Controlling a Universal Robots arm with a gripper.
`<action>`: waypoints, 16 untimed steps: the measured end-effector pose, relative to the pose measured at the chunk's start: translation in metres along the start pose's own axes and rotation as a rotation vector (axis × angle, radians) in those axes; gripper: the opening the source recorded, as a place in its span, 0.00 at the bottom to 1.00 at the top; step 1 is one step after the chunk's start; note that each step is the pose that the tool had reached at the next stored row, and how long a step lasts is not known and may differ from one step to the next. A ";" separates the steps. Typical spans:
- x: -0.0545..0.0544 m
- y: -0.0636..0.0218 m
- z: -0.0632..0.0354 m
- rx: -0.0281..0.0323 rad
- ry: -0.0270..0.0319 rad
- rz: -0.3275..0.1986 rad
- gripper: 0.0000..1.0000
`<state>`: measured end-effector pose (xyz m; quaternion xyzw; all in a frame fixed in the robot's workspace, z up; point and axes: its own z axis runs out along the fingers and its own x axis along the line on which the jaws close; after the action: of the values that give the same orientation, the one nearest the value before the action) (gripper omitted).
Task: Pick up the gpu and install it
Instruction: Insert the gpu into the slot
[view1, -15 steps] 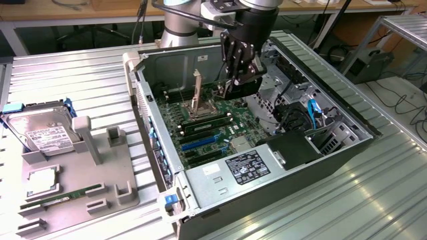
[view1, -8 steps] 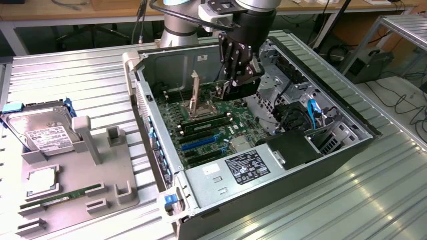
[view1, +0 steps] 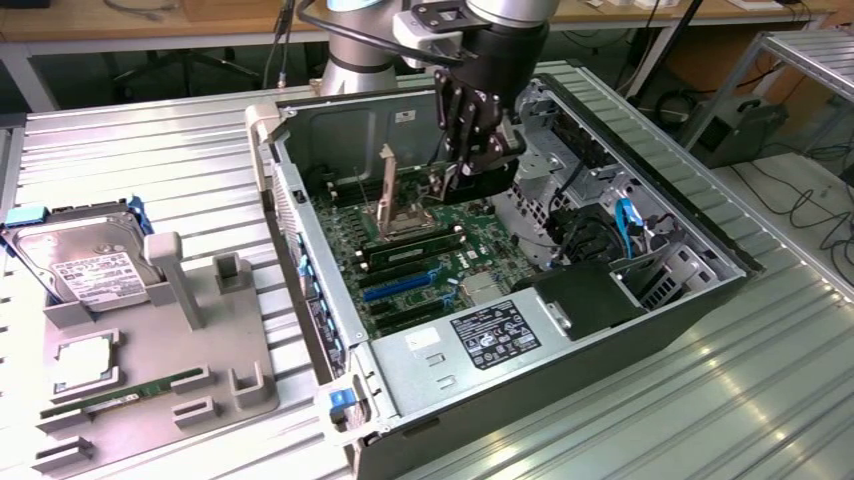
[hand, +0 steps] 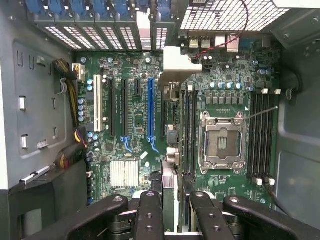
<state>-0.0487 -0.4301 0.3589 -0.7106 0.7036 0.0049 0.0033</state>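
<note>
The gpu (hand: 170, 131) shows edge-on in the wrist view as a thin dark card with its beige metal bracket (hand: 175, 63) at the far end. My gripper (hand: 170, 202) is shut on it, one black finger on each side of the card. In the exterior view the gripper (view1: 471, 165) reaches down inside the open computer case (view1: 314, 290), with the dark gpu (view1: 489, 184) hanging below the fingers, above the green motherboard (view1: 441, 240). From the wrist view the card lies along the expansion slots, just beside the long blue slot (hand: 150, 107). Whether it touches a slot I cannot tell.
The CPU socket (hand: 221, 142) and black RAM slots (hand: 262, 135) lie beside the card. Drive cages (view1: 574, 180) and the power supply (view1: 494, 330) crowd the case. On the exterior view's left, a grey fixture (view1: 200, 390) holds a hard drive (view1: 87, 265), a CPU (view1: 87, 360) and a green RAM stick (view1: 127, 392).
</note>
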 end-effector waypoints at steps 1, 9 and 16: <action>0.000 0.0001 0.0003 0.0000 0.0000 0.000 0.26; 0.000 0.0033 0.0029 0.0000 0.0000 0.000 0.26; 0.000 0.0063 0.0047 -0.0001 0.0002 0.000 0.26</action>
<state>-0.0550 -0.4305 0.3541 -0.7106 0.7036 0.0049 0.0033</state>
